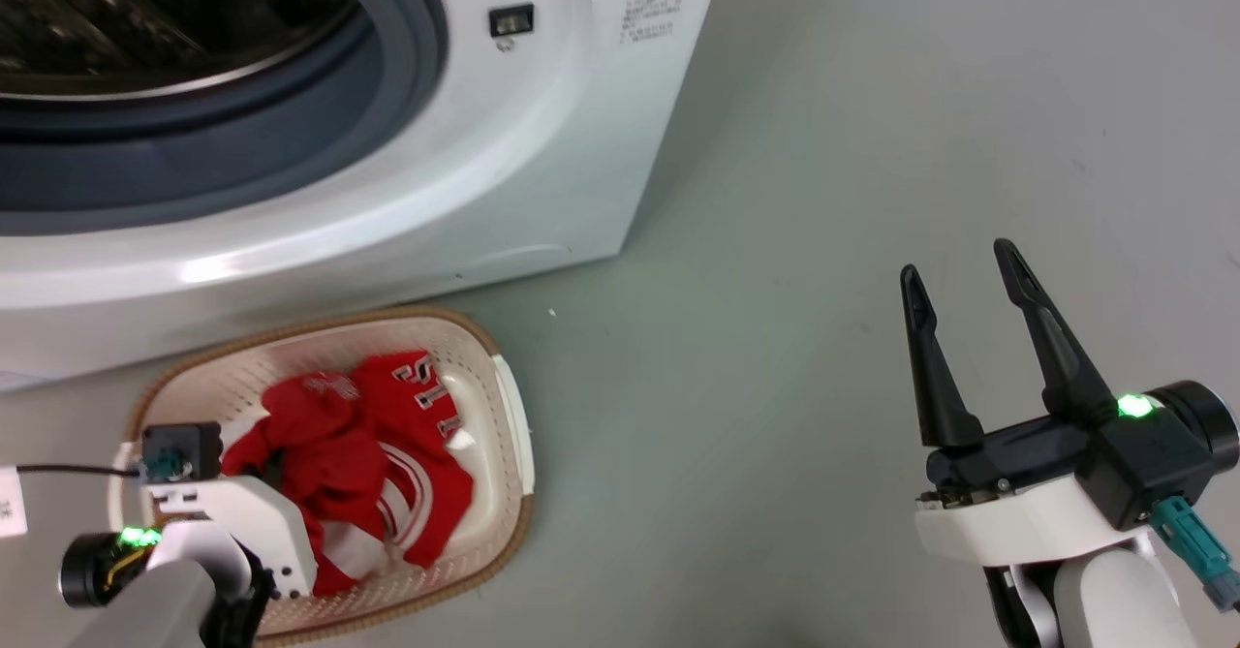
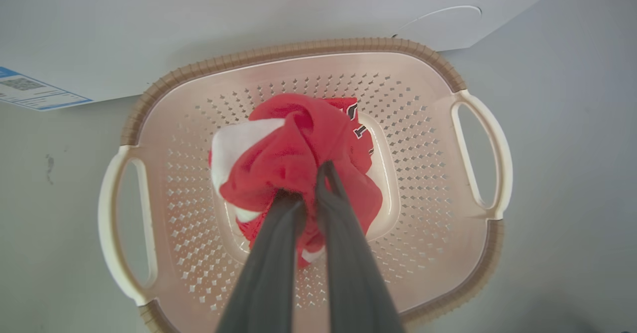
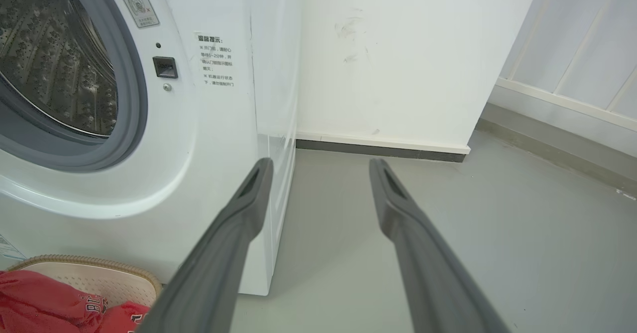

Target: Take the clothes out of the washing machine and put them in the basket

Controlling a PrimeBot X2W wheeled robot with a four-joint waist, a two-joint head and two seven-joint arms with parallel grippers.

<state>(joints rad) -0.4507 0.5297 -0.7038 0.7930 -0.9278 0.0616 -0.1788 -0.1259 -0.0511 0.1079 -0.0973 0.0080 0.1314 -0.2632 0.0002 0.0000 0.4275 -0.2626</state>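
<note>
The cream basket [image 1: 489,343] stands on the floor in front of the white washing machine [image 1: 436,193], with red clothes [image 1: 358,445] with white lettering heaped inside. In the left wrist view my left gripper [image 2: 308,183] hangs over the basket [image 2: 298,49], its fingers pinched on a bunched fold of the red clothes [image 2: 288,144]. My right gripper [image 1: 957,262] is open over bare floor to the right, holding nothing. From its wrist, the right gripper [image 3: 321,166] points past the washing machine [image 3: 209,124] toward a wall. The steel drum [image 3: 54,64] shows no fabric in its visible part.
Grey floor [image 1: 823,241] stretches to the right of the washer. A white wall with a dark baseboard [image 3: 378,150] stands behind it, and a panelled wall [image 3: 572,74] lies further right. A thin black cable [image 1: 68,471] runs by my left wrist.
</note>
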